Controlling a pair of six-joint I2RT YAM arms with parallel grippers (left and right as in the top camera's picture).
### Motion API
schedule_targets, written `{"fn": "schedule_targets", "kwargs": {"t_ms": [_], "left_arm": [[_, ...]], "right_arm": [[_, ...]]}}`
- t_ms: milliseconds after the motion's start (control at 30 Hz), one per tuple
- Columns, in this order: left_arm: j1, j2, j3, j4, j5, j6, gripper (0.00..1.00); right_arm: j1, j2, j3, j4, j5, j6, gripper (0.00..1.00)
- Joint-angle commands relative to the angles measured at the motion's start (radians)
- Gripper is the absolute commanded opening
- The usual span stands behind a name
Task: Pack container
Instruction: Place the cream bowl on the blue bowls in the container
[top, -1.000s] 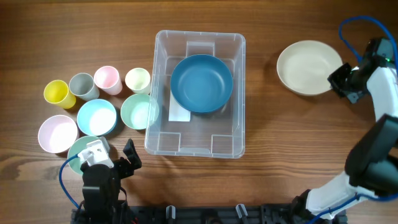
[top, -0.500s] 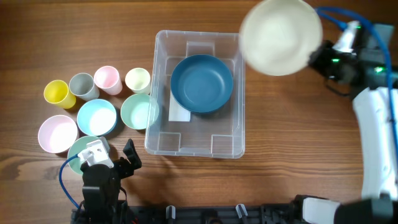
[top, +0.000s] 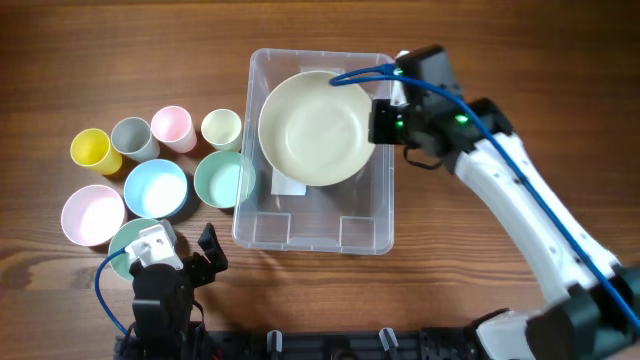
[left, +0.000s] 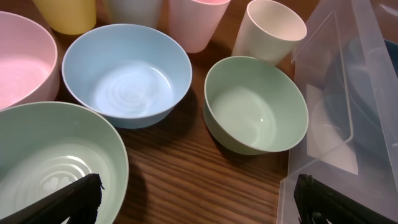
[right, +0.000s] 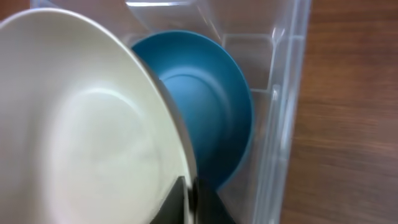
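The clear plastic container (top: 262, 225) stands mid-table with a dark blue bowl (right: 211, 112) inside it. My right gripper (top: 380, 122) is shut on the rim of a large cream bowl (top: 312, 125) and holds it over the container, above the blue bowl, which it hides from overhead. In the right wrist view the cream bowl (right: 81, 130) fills the left and the gripper (right: 191, 196) pinches its edge. My left gripper (top: 185, 262) is open and empty at the front left, by the container's corner (left: 323, 186).
Left of the container stand a yellow cup (top: 90, 148), grey cup (top: 131, 136), pink cup (top: 172, 127) and cream cup (top: 221, 128). In front of them are a light blue bowl (top: 156, 188), green bowl (top: 222, 179), pink bowl (top: 92, 214) and another green bowl (left: 43, 168).
My right arm has swung left with the cream bowl from the right side of the table to over the container, covering the blue bowl. The left arm has not moved.
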Motion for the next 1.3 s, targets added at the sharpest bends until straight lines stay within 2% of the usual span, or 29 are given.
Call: {"fn": "schedule_targets", "kwargs": {"t_ms": [0, 100, 267, 400, 533, 767, 867, 1133, 1267], "left_arm": [[0.006, -0.009, -0.005, 0.002, 0.009, -0.002, 1.0], [0.006, -0.009, -0.005, 0.002, 0.009, -0.002, 1.0], [0.006, -0.009, -0.005, 0.002, 0.009, -0.002, 1.0], [0.006, -0.009, -0.005, 0.002, 0.009, -0.002, 1.0], [0.006, -0.009, -0.005, 0.002, 0.009, -0.002, 1.0], [0.006, -0.009, -0.005, 0.002, 0.009, -0.002, 1.0], [0.006, -0.009, -0.005, 0.002, 0.009, -0.002, 1.0], [0.006, -0.009, -0.005, 0.004, 0.008, -0.002, 1.0], [0.006, -0.009, -0.005, 0.083, 0.023, -0.004, 1.0]], "right_arm": [[-0.002, 0.039, 0.004, 0.047, 0.022, 0.014, 0.47], [-0.022, 0.002, 0.031, 0.081, 0.015, 0.014, 0.55], [-0.086, -0.097, 0.064, 0.093, 0.022, 0.014, 0.57], [-0.202, -0.173, 0.064, 0.082, 0.03, 0.018, 0.58], [-0.354, -0.184, 0.064, 0.031, 0.05, 0.068, 0.65], [-0.632, -0.145, 0.063, -0.008, 0.038, 0.184, 0.82], [-0.687, -0.134, 0.063, -0.026, 0.02, 0.187, 0.99], [-0.695, -0.125, 0.063, -0.038, 0.02, 0.187, 1.0], [-0.695, -0.125, 0.063, -0.066, 0.02, 0.187, 0.99]]}}
